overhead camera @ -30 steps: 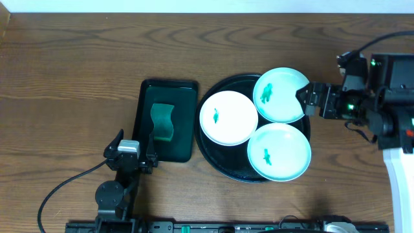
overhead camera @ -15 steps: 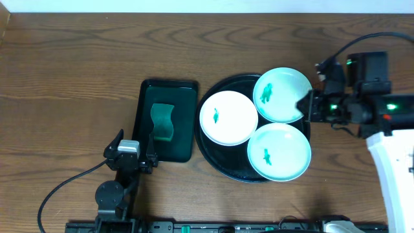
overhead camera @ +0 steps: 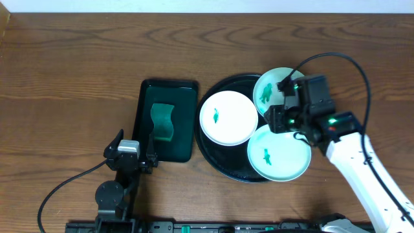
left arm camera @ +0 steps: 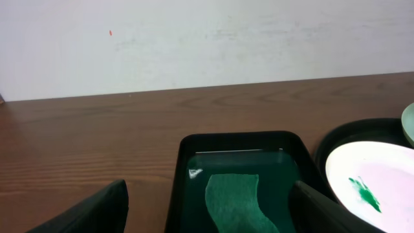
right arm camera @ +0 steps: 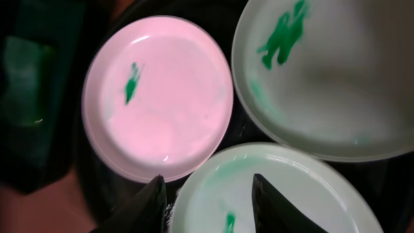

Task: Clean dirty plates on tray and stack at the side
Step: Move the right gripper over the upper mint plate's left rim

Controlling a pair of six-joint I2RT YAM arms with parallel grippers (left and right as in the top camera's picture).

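Your right pincer [right arm camera: 207, 184] hangs low over the round black tray [overhead camera: 210, 155], its two fingers partly apart with nothing clamped between them. Straight below the gap you see the far rim of the near mint plate [right arm camera: 291, 194], where it comes close to the white plate [right arm camera: 162, 97] on its left and the far mint plate [right arm camera: 323, 84] beyond it. All three lie on the tray, each with a green smear near its middle. From overhead, the arm covers part of the far mint plate. Your left pincer [left arm camera: 208, 197] hangs near the front edge of the desk [overhead camera: 65, 77], fingers spread wide and empty, facing the dark green tray [left arm camera: 236, 137]. A green sponge [left arm camera: 236, 200] lies in that tray, which stands just left of the black one.
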